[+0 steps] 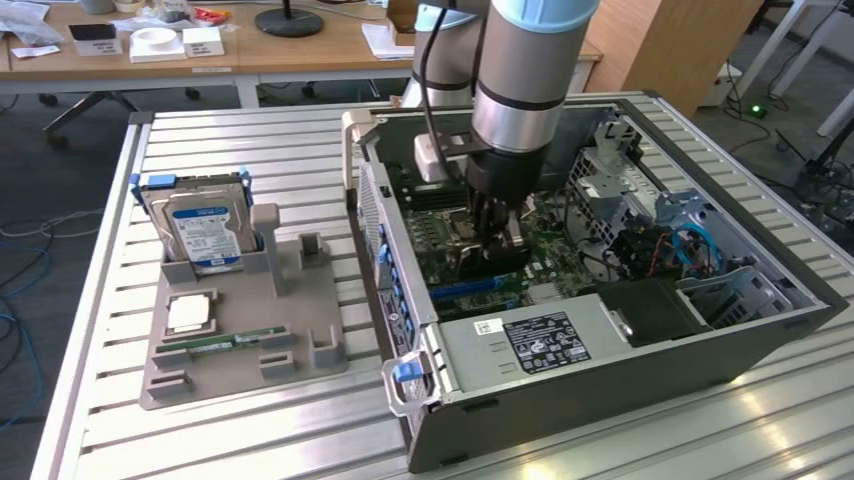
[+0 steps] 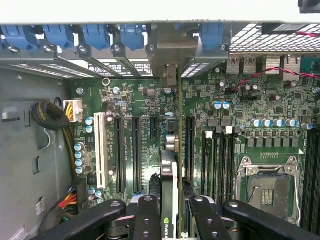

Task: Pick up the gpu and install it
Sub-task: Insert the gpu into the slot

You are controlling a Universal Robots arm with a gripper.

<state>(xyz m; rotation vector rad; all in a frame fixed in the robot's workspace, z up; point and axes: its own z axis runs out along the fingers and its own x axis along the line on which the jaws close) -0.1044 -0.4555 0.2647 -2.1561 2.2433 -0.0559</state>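
The gpu (image 2: pixel 169 170) is seen edge-on in the wrist view, a thin black card standing over the green motherboard (image 2: pixel 135 100). It lies in line with the long black slots (image 2: pixel 136 152), and its metal bracket end reaches toward the case's rear slot openings (image 2: pixel 167 75). My gripper (image 2: pixel 172 220) is shut on the card, one black finger (image 2: pixel 147 215) on each side. In the exterior view the gripper (image 1: pixel 494 235) is lowered inside the open computer case (image 1: pixel 747 340), with the black gpu (image 1: pixel 483 265) below it close to the board. I cannot tell whether the card is seated in a slot.
A grey parts tray (image 1: pixel 307 330) on the slatted table holds a silver hard drive (image 1: pixel 207 235) standing upright, a green RAM stick (image 1: pixel 220 343) and a small white square part (image 1: pixel 191 312). Inside the case are the power supply (image 1: pixel 534 345), cable bundles (image 2: pixel 50 117) and the CPU socket (image 2: pixel 267 187).
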